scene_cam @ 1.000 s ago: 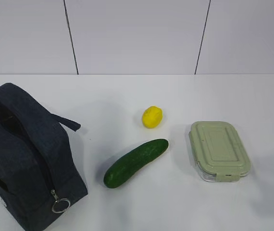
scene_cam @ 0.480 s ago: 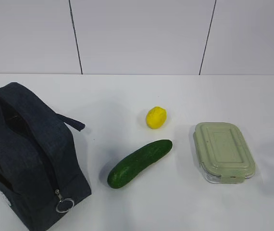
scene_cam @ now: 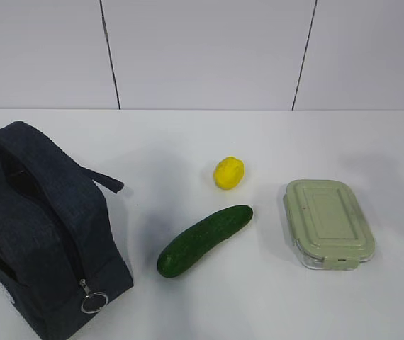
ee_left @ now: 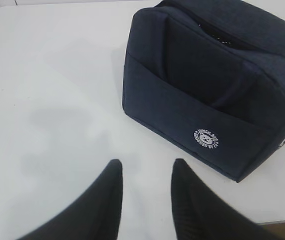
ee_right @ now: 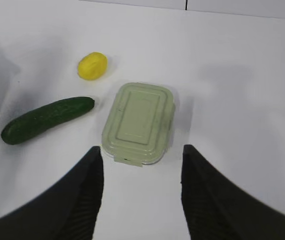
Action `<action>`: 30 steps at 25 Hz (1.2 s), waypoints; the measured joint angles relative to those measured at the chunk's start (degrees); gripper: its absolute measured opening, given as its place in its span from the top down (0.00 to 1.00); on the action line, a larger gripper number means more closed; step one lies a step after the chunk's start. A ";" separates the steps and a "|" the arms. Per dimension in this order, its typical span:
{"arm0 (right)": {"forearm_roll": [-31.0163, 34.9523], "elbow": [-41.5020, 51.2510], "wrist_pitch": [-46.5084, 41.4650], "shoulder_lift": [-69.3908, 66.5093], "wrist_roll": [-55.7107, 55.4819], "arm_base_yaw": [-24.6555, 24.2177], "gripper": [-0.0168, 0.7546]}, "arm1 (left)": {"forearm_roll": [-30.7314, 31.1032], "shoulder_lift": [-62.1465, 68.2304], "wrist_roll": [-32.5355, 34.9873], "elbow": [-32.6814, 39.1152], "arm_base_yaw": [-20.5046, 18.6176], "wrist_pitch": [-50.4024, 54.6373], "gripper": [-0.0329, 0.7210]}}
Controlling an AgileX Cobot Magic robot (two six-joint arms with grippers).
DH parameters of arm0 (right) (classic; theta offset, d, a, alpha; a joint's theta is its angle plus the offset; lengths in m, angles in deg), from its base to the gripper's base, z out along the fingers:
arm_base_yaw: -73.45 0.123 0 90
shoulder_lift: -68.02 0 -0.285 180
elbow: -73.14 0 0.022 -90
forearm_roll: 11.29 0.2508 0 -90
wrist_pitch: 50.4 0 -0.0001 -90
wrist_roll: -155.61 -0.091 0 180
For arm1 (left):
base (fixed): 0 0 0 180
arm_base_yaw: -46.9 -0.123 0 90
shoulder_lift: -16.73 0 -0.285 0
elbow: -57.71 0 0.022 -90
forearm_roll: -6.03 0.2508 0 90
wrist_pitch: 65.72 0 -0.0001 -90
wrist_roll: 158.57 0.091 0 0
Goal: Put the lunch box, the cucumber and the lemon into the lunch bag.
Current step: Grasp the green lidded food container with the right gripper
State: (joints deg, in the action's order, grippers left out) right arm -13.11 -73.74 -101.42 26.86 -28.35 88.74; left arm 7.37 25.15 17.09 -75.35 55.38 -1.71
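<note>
Four things lie on the white table (scene_cam: 188, 134), none of them touched by either arm; largest is the dark navy lunch bag (scene_cam: 39, 234) at the left, its ring pull (scene_cam: 92, 303) hanging at the near end, and its zipper is open; well to the right sits the lunch box (scene_cam: 328, 222), sage-green lid on; between them the cucumber (scene_cam: 203, 240) lies at a slant; just behind it rests the lemon (scene_cam: 228, 173), apart from both. Left gripper (ee_left: 145, 172) hovers over bare table near the bag, fingers spread, nothing between them; right gripper (ee_right: 141, 159) hangs off to the side of the lunch box, fingers spread wide, empty.
</note>
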 joint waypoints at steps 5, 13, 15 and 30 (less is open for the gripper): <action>1.83 -4.05 1.06 -5.73 0.37 0.00 0.47 | 0.00 0.00 0.00 0.00 0.00 0.00 0.64; 15.37 -11.01 4.65 -14.08 8.70 0.00 0.47 | 0.00 0.00 0.00 0.00 0.00 0.00 0.64; 20.81 -13.44 4.26 -17.07 13.67 0.00 0.47 | 0.00 0.00 0.00 0.00 0.00 0.00 0.64; 48.16 -22.36 -14.79 -33.45 38.57 -16.94 0.47 | 0.20 0.00 0.00 0.00 0.00 0.00 0.64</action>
State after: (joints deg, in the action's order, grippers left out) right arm 35.05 -96.11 -116.21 -6.59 10.22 71.80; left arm 7.58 25.15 17.09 -75.35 55.38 -1.71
